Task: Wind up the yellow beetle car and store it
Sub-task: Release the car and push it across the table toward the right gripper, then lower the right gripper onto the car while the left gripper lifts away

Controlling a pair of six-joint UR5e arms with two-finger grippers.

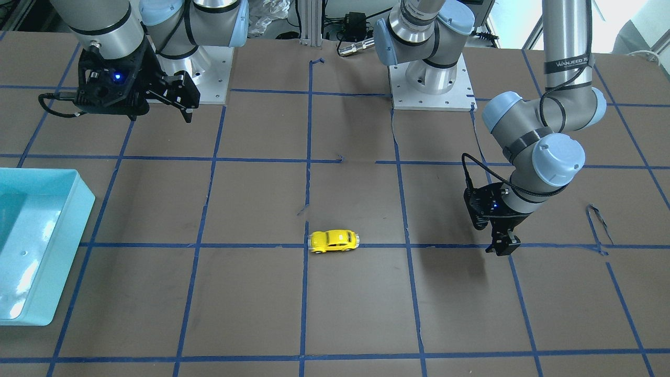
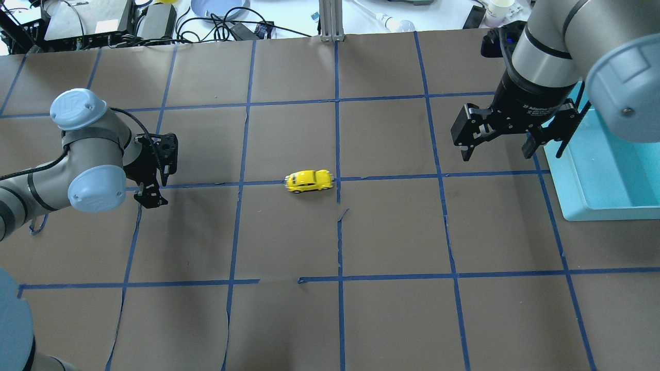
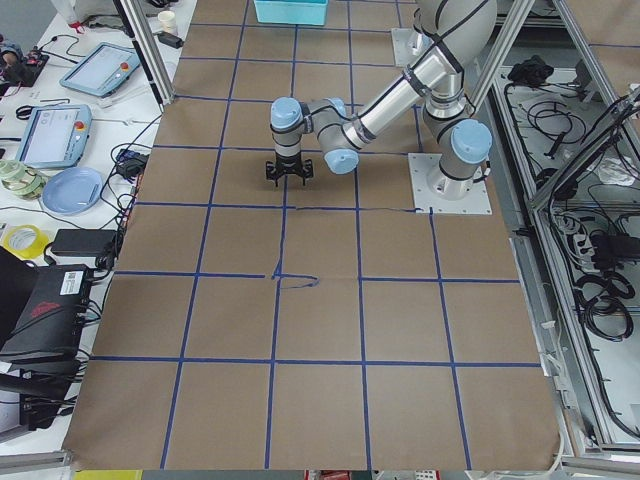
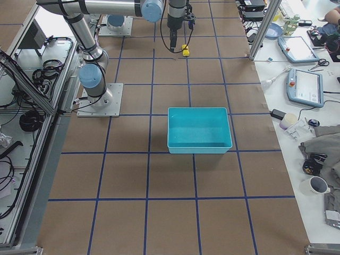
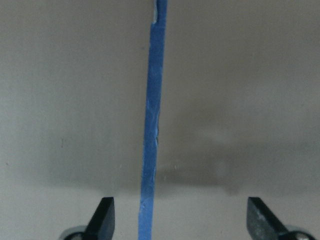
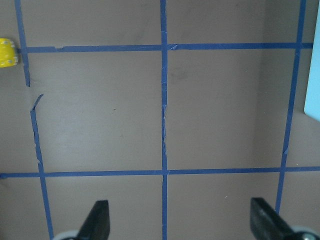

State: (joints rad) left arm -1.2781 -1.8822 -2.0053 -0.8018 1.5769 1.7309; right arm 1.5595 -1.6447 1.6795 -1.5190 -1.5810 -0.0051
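Observation:
The yellow beetle car [image 1: 334, 241] stands on its wheels on a blue tape line near the table's middle. It also shows in the overhead view [image 2: 309, 181] and the exterior right view [image 4: 185, 51]. Its end peeks in at the left edge of the right wrist view [image 6: 7, 52]. My left gripper [image 2: 151, 198] is open and empty, low over a tape line [image 5: 150, 125], well to the car's side. My right gripper [image 2: 496, 153] is open and empty, raised above the table on the car's other side, next to the teal bin [image 2: 598, 170].
The teal bin [image 1: 31, 251] is empty and sits on the table on my right side; its corner shows in the right wrist view [image 6: 312, 95]. Brown paper with a blue tape grid covers the table. Both arm bases [image 1: 432, 84] stand at the robot's edge.

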